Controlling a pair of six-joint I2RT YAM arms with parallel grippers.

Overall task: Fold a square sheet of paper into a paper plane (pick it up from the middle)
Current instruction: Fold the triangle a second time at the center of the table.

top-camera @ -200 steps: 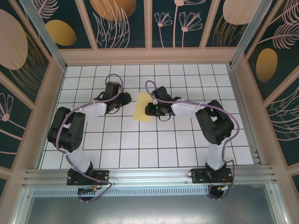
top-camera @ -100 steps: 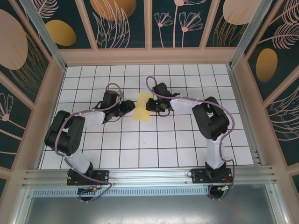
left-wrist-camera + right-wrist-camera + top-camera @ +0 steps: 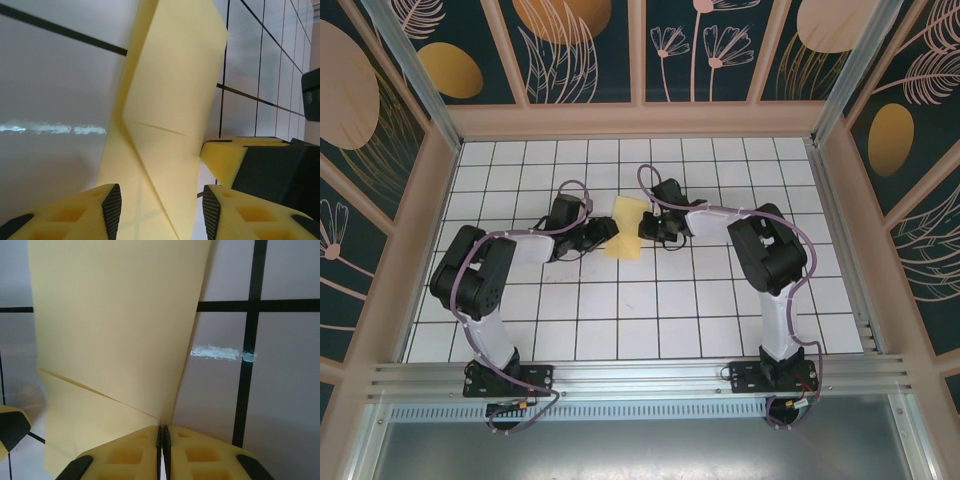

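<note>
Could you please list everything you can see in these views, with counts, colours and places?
paper: one, yellow, partly folded, mid-table between the pincers.
table: one, white tiles with dark grid lines, under everything.
smear: one, whitish, on a tile beside the paper.
walls: three sides, dark with tan plant patterns, around the table.
rail: one, silver, along the near edge by the arm bases.
left arm: one, black and white, reaching to the paper.
right arm: one, black and white, reaching to the paper.
left pincer: one, yellow fingers, open, a finger on either side of the paper.
right pincer: one, yellow fingers, closed on the paper's edge.
</note>
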